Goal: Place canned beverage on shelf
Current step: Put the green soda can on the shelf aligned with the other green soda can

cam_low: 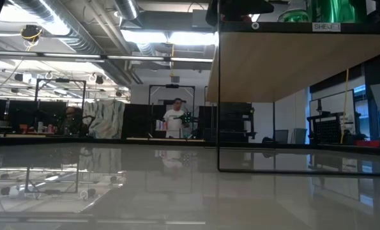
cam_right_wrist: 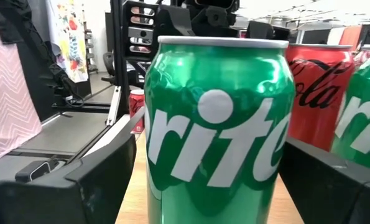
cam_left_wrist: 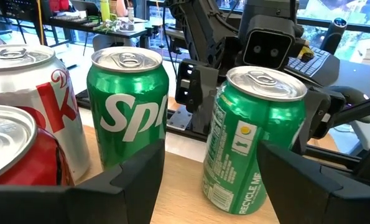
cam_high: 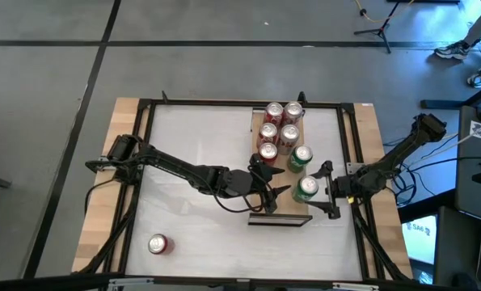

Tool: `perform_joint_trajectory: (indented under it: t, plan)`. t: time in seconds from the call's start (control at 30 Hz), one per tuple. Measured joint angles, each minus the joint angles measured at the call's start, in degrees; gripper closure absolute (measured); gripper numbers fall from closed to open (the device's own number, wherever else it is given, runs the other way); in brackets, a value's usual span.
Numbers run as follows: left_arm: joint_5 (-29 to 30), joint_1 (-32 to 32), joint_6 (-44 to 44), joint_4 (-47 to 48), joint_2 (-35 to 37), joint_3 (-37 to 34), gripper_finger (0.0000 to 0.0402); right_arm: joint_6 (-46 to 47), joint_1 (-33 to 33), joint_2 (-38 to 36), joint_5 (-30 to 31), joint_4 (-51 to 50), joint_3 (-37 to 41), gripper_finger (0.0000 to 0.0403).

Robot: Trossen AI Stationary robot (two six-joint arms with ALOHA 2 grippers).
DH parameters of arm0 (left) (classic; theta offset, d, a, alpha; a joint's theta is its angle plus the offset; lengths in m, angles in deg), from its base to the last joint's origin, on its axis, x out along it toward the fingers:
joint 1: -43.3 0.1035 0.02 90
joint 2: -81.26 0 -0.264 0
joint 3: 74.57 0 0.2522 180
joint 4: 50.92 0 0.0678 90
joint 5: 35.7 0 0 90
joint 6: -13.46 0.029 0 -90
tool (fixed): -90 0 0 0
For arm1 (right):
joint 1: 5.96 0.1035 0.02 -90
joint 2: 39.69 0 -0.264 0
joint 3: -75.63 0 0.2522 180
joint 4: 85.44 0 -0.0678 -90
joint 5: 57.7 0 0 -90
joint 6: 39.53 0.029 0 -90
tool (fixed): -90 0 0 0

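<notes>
The shelf is a light-wood board raised on a thin black frame above the white table, and I see it from below in the low view. Several red and green cans stand upright on it. The nearest green can stands on its base near the shelf's front end. My right gripper is open and level, with a finger on either side of this can. My left gripper is open on the can's other side, a little short of it.
A second green can and red cans stand close behind on the shelf. One red can stands on the tabletop at the near left. Black frame rails border the table. A person stands far off in the room.
</notes>
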Motion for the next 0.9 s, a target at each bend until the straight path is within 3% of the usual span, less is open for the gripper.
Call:
perform_joint_trajectory:
  t: [0.37, 0.7, 0.9]
  plan:
    - [0.0, 0.0, 2.7, 0.5, 0.5, 0.0, 0.0154, 0.0, 0.0, 0.0, -0.3, -0.1, 0.0, 0.0038]
    - [-0.3, -0.1, 3.0, 8.9, 5.5, 0.0, 0.0154, 0.0, 0.0, 0.0, -0.3, -0.1, 0.0, 0.0118]
    - [-0.2, -0.1, 3.0, 10.8, 8.4, 0.0, 0.0154, 1.2, 0.0, 0.0, 1.9, 0.2, 0.0, 0.0102]
